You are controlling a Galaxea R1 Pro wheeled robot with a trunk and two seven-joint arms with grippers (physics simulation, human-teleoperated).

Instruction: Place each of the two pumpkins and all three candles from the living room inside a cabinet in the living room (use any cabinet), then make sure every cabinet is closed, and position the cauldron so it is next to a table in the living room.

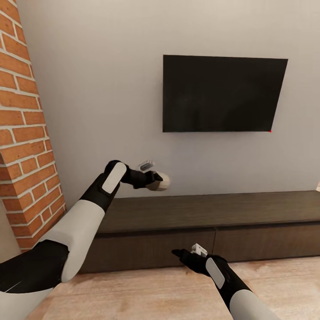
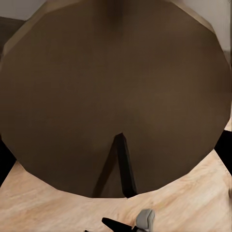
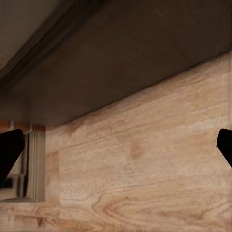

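Head view: my left hand [image 1: 161,181] is raised above the top of the cabinet [image 1: 200,213], near its left end, and is clamped on a pale beige-grey candle [image 1: 162,181], which sits at the tip of the hand in front of the grey wall [image 1: 98,89]. My right hand [image 1: 178,254] is held low, in front of the cabinet's drawer fronts and above the wood plank floor [image 1: 146,289], pointing toward the cabinet.

Left wrist view: the round end of the candle [image 2: 111,96] lies close against the camera, a broad brown faceted disc; the dark wick stands on its face, and the fingers of my left hand are on either side of the candle. Below its edge the floor [image 2: 48,208] is visible.

Right wrist view: my two right fingers [image 3: 9,150] stand wide apart at opposite edges of the picture, nothing between them. Beyond them lie the floor [image 3: 145,164] and the dark underside and front of the cabinet [image 3: 121,53].

Head view, surroundings: the cabinet's drawer fronts are flush, none drawn out. A black television [image 1: 222,93] hangs on the wall above the cabinet. A brick fireplace column [image 1: 24,133] stands at the left, just beside the cabinet's left end.
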